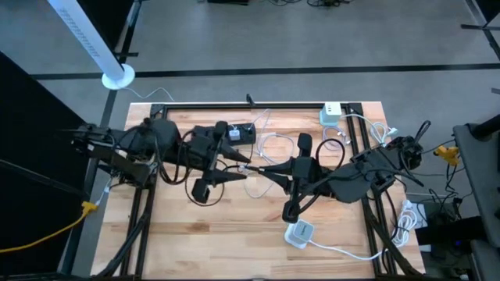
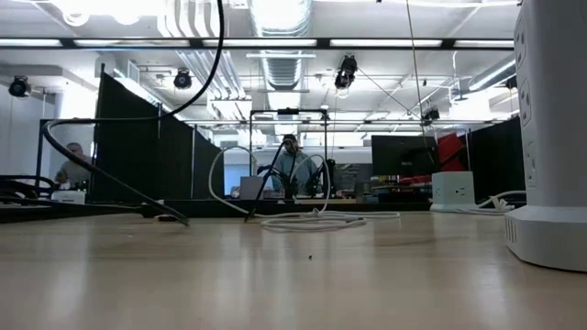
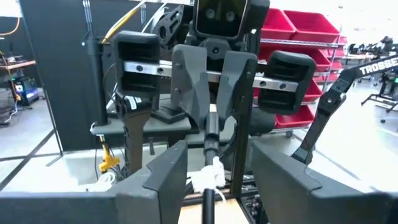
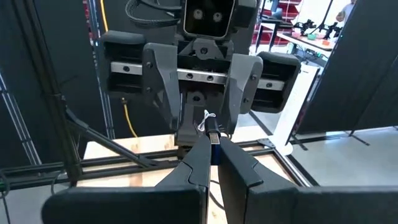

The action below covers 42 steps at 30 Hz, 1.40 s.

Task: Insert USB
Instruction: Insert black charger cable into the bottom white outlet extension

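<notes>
USB plug [image 4: 212,138]: a small silvery-blue tip on a black cable, pinched between the narrowed fingers of the right gripper [image 1: 261,168] above the middle of the table [image 1: 234,242]. Facing it tip to tip is the left gripper [image 1: 247,171]. In the right wrist view that gripper's fingers [image 4: 163,81] stand on either side of a dark block with a bit of white tag showing at its face, the plug just in front of it. In the left wrist view the left fingers [image 3: 166,177] sit apart, with a dark cable and a white tag between them, so whether they grip anything I cannot tell.

Behind the grippers, toward the far edge of the table, white cable [image 1: 275,144] lies in loose loops. A white charger [image 1: 331,114] sits at the far right corner, and a white power strip [image 1: 299,232] lies near the front edge, below the right arm.
</notes>
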### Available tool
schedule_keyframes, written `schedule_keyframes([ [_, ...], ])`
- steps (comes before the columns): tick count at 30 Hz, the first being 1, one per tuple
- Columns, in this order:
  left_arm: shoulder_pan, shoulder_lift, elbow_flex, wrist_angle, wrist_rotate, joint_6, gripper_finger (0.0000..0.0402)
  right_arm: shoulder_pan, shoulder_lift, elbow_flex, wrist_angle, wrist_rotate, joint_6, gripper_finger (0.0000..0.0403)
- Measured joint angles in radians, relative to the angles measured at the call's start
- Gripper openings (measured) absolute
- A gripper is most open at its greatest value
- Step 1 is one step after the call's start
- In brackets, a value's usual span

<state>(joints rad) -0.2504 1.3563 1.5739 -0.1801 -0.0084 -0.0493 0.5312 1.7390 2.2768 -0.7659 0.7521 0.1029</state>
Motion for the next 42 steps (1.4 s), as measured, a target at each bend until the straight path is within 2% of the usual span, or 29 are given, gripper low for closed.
schedule_keyframes([
  [12, 0.003, 0.022, 0.001, 0.121, 0.025, -0.025, 0.0134, -0.002, 0.000, -0.001, -0.006, 0.005, -0.012, 0.0004],
  [29, 0.024, 0.042, 0.001, 0.088, 0.026, -0.094, 0.0116, -0.006, 0.000, -0.002, 0.001, 0.008, -0.025, 0.0004],
  [34, 0.030, 0.042, 0.001, 0.064, 0.026, -0.099, 0.0082, -0.006, 0.000, -0.002, 0.001, 0.008, -0.025, 0.0004],
  [38, 0.030, 0.041, 0.001, 0.066, 0.027, -0.039, 0.0027, -0.007, 0.000, -0.002, 0.002, 0.009, -0.024, 0.0004],
  [42, 0.030, 0.036, 0.001, 0.063, 0.029, 0.008, 0.0021, -0.007, 0.000, -0.002, -0.013, 0.008, -0.015, 0.0004],
])
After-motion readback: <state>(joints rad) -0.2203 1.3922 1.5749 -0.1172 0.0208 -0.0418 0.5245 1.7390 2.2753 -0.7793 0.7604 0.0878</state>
